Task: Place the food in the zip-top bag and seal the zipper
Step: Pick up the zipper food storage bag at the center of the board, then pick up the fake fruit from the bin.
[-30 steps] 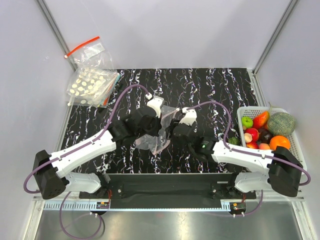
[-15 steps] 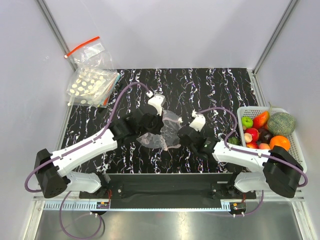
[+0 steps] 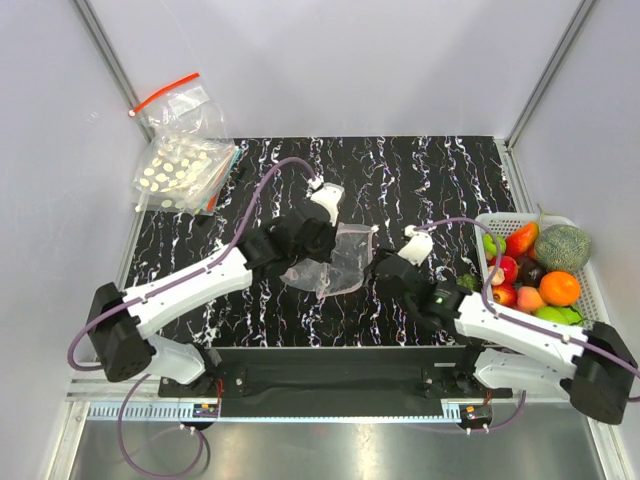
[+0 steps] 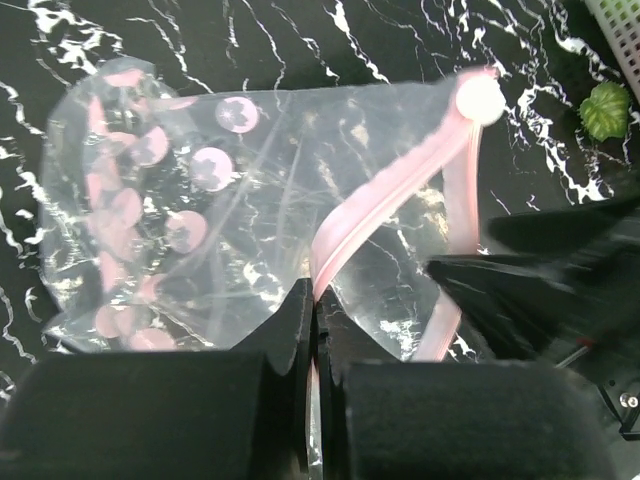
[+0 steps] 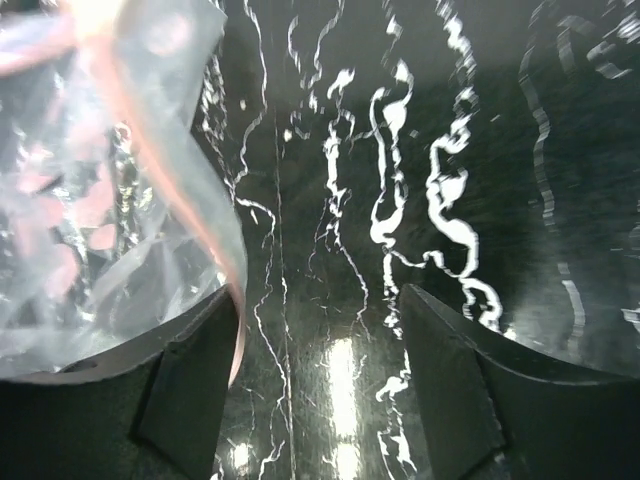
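Zip-top bag [image 3: 335, 262]: middle of bench [image 3: 420, 180], between both arms. Left gripper [image 4: 312, 300]: jaws pinched tight on zipper [image 4: 385, 190]. Right gripper [image 5: 320, 330]: jaws wide apart, holding nothing, bag edge beside one finger. Green lump [image 3: 467, 283]: on bench, beside basket [image 3: 500, 217].

Left arm [image 3: 190, 288] and right arm [image 3: 510, 322] share white links, black joints, purple cables, black jaws.
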`<state>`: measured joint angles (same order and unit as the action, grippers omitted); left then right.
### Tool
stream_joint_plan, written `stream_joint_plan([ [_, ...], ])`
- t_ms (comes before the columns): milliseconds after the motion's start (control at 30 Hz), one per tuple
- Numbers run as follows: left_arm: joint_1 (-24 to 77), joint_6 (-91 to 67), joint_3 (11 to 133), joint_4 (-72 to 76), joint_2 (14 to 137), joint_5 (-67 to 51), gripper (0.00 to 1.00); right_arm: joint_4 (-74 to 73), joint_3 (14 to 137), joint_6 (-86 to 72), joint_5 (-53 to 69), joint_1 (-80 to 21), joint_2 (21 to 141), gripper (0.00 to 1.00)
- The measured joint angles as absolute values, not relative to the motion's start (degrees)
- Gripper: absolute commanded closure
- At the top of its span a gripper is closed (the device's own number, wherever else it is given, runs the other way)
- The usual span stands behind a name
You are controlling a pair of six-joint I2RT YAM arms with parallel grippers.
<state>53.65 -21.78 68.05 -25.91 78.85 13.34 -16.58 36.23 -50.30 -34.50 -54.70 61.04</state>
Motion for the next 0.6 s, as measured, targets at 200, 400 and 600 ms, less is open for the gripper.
stream_joint_plan([
  [200,53.08,-21.15,70.15,-25.34,82.81,11.53,1.0,-25.15,38.33,-49.98,-37.85,-54.68,51.92,0.21],
  [400,51.55,-20.99,70.72,-25.02,83.0,9.04,1.0,-37.56,42.06,-52.62,-41.63,-49.47,48.05,0.12],
  [600,51.51,-20.21,74.17,-25.65,83.0,6.92,1.0,-42.5,45.67,-49.36,-39.38,-30.35,48.18,0.0],
])
